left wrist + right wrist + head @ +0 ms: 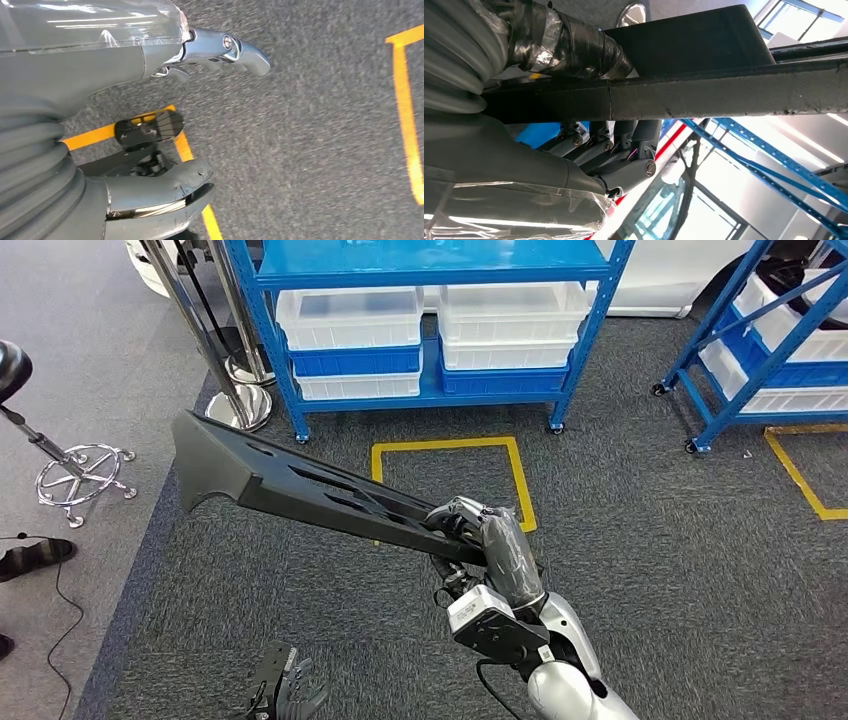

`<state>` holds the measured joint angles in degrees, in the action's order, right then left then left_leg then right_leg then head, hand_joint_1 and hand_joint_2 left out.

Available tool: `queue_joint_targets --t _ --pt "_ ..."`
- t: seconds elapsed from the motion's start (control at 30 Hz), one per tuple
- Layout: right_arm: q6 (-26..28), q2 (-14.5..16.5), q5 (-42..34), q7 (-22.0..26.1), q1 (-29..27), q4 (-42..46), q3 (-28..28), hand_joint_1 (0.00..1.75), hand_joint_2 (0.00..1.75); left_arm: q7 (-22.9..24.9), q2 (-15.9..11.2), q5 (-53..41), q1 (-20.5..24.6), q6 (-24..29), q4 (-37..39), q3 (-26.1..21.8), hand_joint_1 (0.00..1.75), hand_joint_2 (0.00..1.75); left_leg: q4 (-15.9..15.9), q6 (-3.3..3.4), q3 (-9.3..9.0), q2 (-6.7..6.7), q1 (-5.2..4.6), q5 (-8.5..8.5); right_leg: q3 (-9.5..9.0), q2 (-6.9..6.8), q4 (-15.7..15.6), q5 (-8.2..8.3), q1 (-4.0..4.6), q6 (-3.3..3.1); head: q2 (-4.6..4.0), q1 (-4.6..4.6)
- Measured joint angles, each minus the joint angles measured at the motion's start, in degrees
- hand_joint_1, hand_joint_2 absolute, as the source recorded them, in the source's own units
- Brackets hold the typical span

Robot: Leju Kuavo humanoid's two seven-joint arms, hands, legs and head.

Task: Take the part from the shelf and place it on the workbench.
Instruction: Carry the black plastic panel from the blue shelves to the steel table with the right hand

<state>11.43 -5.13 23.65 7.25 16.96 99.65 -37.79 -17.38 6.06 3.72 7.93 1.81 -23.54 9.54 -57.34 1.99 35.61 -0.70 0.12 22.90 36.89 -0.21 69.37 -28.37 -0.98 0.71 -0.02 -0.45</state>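
One long black part (300,485) crosses the head view from left to right, its broad end out over the carpet (650,540) and its narrow end clamped in the right robot hand (470,530), fingers wrapped round the bar, likely gripped at one end to clear the body. Low at the left, the left robot hand (283,690) hangs with fingers apart, holding nothing. Beyond stands the blue shelf (430,260) with white bins (350,315); the part is off it and no desk is visible.
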Motion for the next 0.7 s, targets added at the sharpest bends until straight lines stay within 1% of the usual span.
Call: queue_joint_targets --t 0.03,0.07,0.1,0.13,0.17,0.2,0.23,0.27,0.3,0.33,0.37,0.4,0.43,0.47,0.5,0.53,0.57,0.6,0.63,0.67,0.7 --pt "-0.01 0.0 0.02 -0.03 0.04 0.01 -0.02 1.75 1.75 0.0 0.02 0.0 0.02 -0.03 0.02 0.05 0.0 1.75 -0.66 -0.25 0.89 0.01 -0.05 -0.26 -2.78 0.0 -3.64 -0.18 0.09 -0.16 0.0 0.0" --pt "-0.02 0.01 0.04 -0.04 0.08 0.02 -0.03 1.75 1.75 -0.01 0.03 0.0 0.03 -0.06 0.03 0.11 0.0 1.75 -1.2 -0.55 1.5 0.02 -0.12 -0.52 -4.89 0.01 -6.63 -0.82 0.2 -0.41 0.0 -0.02" --pt "-0.03 0.01 0.05 -0.07 0.11 0.03 -0.05 1.75 1.75 -0.02 0.04 0.0 0.04 -0.09 0.03 0.14 0.0 1.75 -1.58 -0.89 1.88 0.02 -0.2 -0.8 -6.13 0.06 -8.67 -1.73 0.32 -0.69 0.01 -0.04" --pt "-0.04 0.01 0.06 -0.09 0.11 0.03 -0.07 1.75 1.75 -0.02 0.04 0.0 0.03 -0.1 0.04 0.17 0.0 1.75 -1.7 -1.24 2.08 0.03 -0.24 -1.16 -6.43 0.12 -9.41 -2.0 0.48 -1.01 0.01 -0.04" --pt "-0.04 0.0 0.07 -0.11 0.11 0.02 -0.08 1.75 1.75 -0.02 0.03 0.0 -0.01 -0.12 0.08 0.2 0.0 1.75 -1.69 -1.61 2.21 0.06 -0.2 -1.58 -6.07 0.13 -9.46 -1.62 0.47 -1.41 0.01 -0.05" --pt "-0.05 -0.01 0.07 -0.13 0.12 0.02 -0.08 1.75 1.75 0.0 0.02 0.0 -0.04 -0.13 0.11 0.21 0.0 1.75 -1.89 -1.97 2.51 0.12 -0.1 -1.43 -5.69 0.06 -9.63 -1.1 0.39 -1.83 0.01 -0.05" --pt "-0.05 0.01 0.07 -0.14 0.12 0.01 -0.09 1.75 1.75 0.02 0.01 0.0 -0.09 -0.13 0.14 0.23 0.0 1.75 -2.67 -2.33 3.02 0.19 0.01 -0.37 -5.17 -0.02 -9.76 -0.44 0.32 -2.3 0.0 -0.07" --pt "-0.06 0.02 0.07 -0.15 0.13 0.01 -0.09 1.75 1.75 0.02 0.01 0.0 -0.12 -0.13 0.17 0.25 0.0 1.75 -4.4 -2.69 3.74 0.25 0.13 1.69 -4.53 -0.11 -9.9 0.25 0.2 -2.68 0.0 -0.09" --pt "-0.07 0.04 0.07 -0.15 0.14 0.01 -0.1 1.75 1.75 0.03 0.01 0.0 -0.13 -0.13 0.17 0.27 0.0 1.75 -7.16 -3.02 4.61 0.28 0.28 4.5 -3.81 -0.16 -9.91 0.91 0.17 -2.93 0.0 -0.11" --pt "-0.08 0.05 0.07 -0.16 0.12 0.01 -0.1 1.75 1.75 0.03 0.01 0.0 -0.14 -0.13 0.17 0.31 0.0 1.75 -10.65 -3.32 5.48 0.28 0.39 7.25 -3.0 -0.16 -9.9 1.53 0.19 -3.06 0.0 -0.13" --pt "-0.08 0.06 0.07 -0.16 0.09 0.0 -0.11 1.75 1.75 0.03 0.01 0.0 -0.16 -0.13 0.18 0.38 0.0 1.75 -14.05 -3.54 6.08 0.28 0.48 9.13 -2.17 -0.16 -9.87 2.16 0.23 -3.08 0.0 -0.13" --pt "-0.09 0.06 0.07 -0.16 0.07 -0.01 -0.13 1.75 1.75 0.03 0.01 0.0 -0.17 -0.13 0.19 0.46 0.0 1.75 -16.42 -3.65 6.09 0.28 0.52 9.8 -1.32 -0.16 -9.82 2.79 0.27 -3.05 0.0 -0.13" --pt "-0.1 0.06 0.07 -0.16 0.05 -0.01 -0.14 1.75 1.75 0.04 0.02 0.0 -0.19 -0.13 0.19 0.56 0.0 1.75 -17.07 -3.64 5.24 0.29 0.53 9.28 -0.47 -0.16 -9.77 3.41 0.29 -2.98 0.0 -0.14" --pt "-0.1 0.06 0.07 -0.16 0.05 -0.01 -0.15 1.75 1.75 0.04 0.02 0.0 -0.18 -0.13 0.2 0.64 0.0 1.75 -15.67 -3.49 3.39 0.31 0.52 7.96 0.29 -0.13 -9.73 4.01 0.31 -2.88 0.0 -0.14" --pt "-0.11 0.06 0.07 -0.16 0.06 0.0 -0.16 1.75 1.75 0.05 0.02 0.0 -0.13 -0.13 0.2 0.7 0.0 1.75 -12.49 -3.17 0.63 0.34 0.48 6.6 0.92 -0.1 -9.7 4.57 0.34 -2.76 0.0 -0.14" --pt "-0.11 0.06 0.08 -0.16 0.06 0.01 -0.16 1.75 1.75 0.05 0.01 0.0 -0.02 -0.13 0.2 0.74 0.0 1.75 -8.21 -2.72 -2.52 0.41 0.37 6.17 1.4 -0.07 -9.68 5.08 0.39 -2.58 0.0 -0.14" --pt "-0.11 0.06 0.08 -0.18 0.08 0.02 -0.16 1.75 1.75 0.0 -0.01 0.0 0.13 -0.13 0.2 0.75 0.0 1.75 -4.31 -2.31 -5.23 0.47 0.21 6.27 1.7 -0.07 -9.73 5.54 0.4 -2.33 0.01 -0.13" --pt "-0.13 0.06 0.09 -0.19 0.1 0.02 -0.16 1.75 1.75 -0.1 -0.02 0.02 0.24 -0.12 0.2 0.76 0.0 1.75 -1.43 -1.9 -6.96 0.51 -0.01 6.73 1.85 -0.11 -9.83 5.98 0.36 -1.99 0.01 -0.12" --pt "-0.14 0.07 0.09 -0.2 0.12 0.03 -0.17 1.75 1.75 -0.24 -0.03 0.08 0.32 -0.09 0.2 0.77 0.0 1.75 0.15 -1.49 -7.68 0.52 -0.24 7.2 1.9 -0.16 -10.03 6.44 0.26 -1.57 0.01 -0.12" --pt "-0.16 0.07 0.09 -0.22 0.14 0.03 -0.2 1.75 1.75 -0.43 -0.03 0.14 0.34 -0.04 0.2 0.78 0.0 1.75 0.7 -1.11 -7.65 0.51 -0.4 6.94 1.86 -0.21 -10.36 6.92 0.18 -1.12 0.01 -0.11" --pt "-0.16 0.06 0.09 -0.25 0.12 0.03 -0.22 1.75 1.75 -0.6 -0.02 0.21 0.32 0.01 0.2 0.8 0.0 1.75 1.11 -0.69 -7.47 0.42 -0.31 6.36 1.89 -0.23 -10.47 7.23 0.11 -0.72 0.0 -0.11"
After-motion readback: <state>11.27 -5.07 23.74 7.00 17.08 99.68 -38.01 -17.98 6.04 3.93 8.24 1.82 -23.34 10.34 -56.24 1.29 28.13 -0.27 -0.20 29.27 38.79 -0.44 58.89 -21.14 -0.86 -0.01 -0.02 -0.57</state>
